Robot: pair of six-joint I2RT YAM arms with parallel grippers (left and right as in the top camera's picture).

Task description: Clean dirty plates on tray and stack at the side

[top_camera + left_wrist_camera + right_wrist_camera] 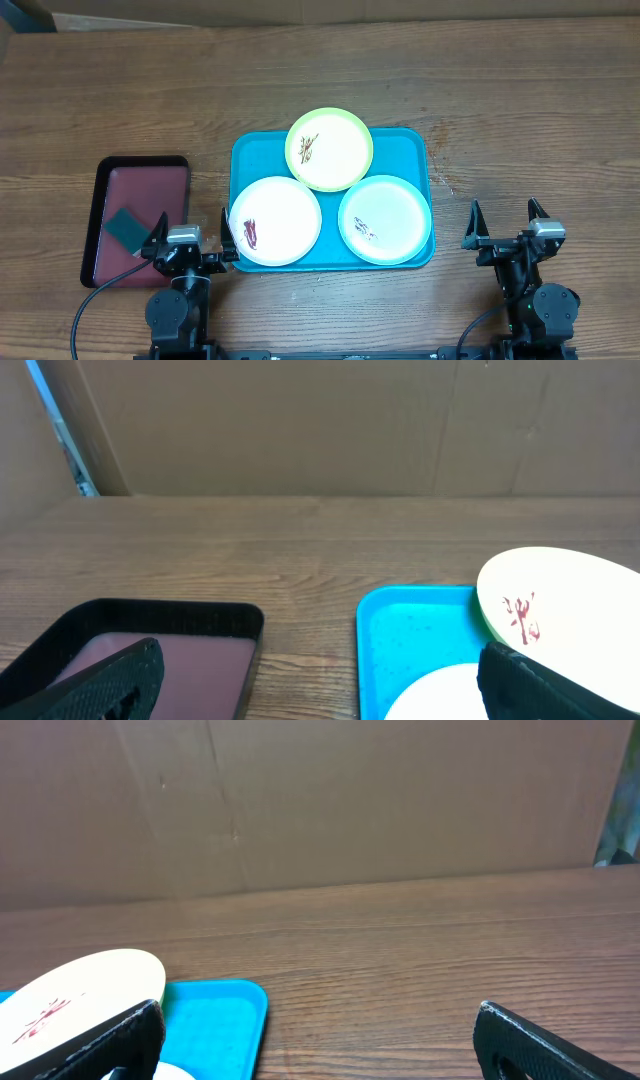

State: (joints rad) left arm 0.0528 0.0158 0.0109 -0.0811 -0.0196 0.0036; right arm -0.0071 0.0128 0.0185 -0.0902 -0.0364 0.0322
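Both tools are spread wide and holding nothing: the left tool [192, 226] sits off the teal tray's [250, 152] near-left corner, the right tool [503, 215] off its near-right. Brown wood tabletop [120, 90], cardboard wall [300, 420] behind. In the tray there's a yellow-green plate [329, 150] at the far rim, a white plate [275, 220] near-left and a mint plate [385, 220] near-right, each with a small smear. Left of it, a dark red tray [140, 180] holds a dark sponge [125, 228].

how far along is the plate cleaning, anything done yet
Done: nothing that shows. The yellow-green plate, white plate and pale mint plate all lie on the teal tray, each smeared, none stacked aside. In hand: nothing; the left gripper and right gripper are open and empty, and the dark pad sits on the red tray. Left: wipe all three and stack them.
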